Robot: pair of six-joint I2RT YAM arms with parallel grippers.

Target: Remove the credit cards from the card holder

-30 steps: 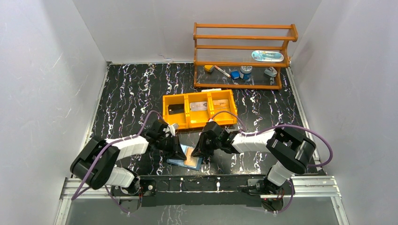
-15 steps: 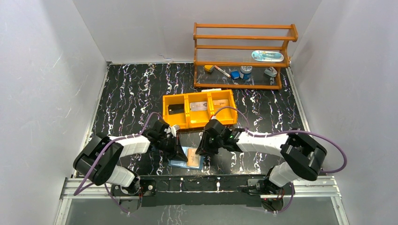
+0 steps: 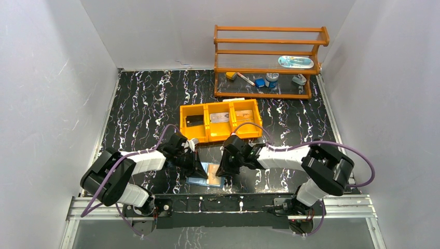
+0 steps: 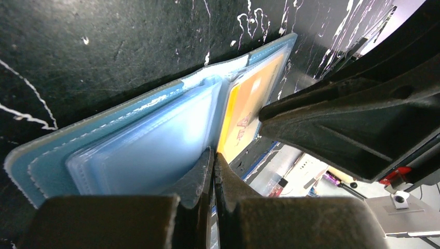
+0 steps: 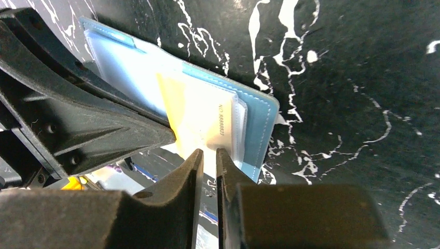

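The card holder (image 3: 197, 180) lies open on the black table between both arms, near the front edge. In the left wrist view its pale-blue left leaf (image 4: 145, 135) is bare and an orange credit card (image 4: 251, 98) sits in the right leaf. My left gripper (image 4: 214, 155) is shut and empty, its tips down on the fold. My right gripper (image 5: 209, 154) stands over the near edge of the orange credit card (image 5: 197, 116). Its jaws are a narrow gap apart and nothing shows pinched between them. Both grippers are close, either side of the card (image 3: 214, 175).
An orange three-compartment tray (image 3: 183, 122) stands just behind the wallet, with flat cards in its compartments. A wooden shelf (image 3: 270, 62) with small items is at the back right. The metal rail (image 3: 223, 205) of the arm bases runs right in front of the wallet.
My left gripper has shut onto the wallet's fold. The right jaws widened a little and narrowed again, and the right arm's elbow swung out and back. The wallet stays put.
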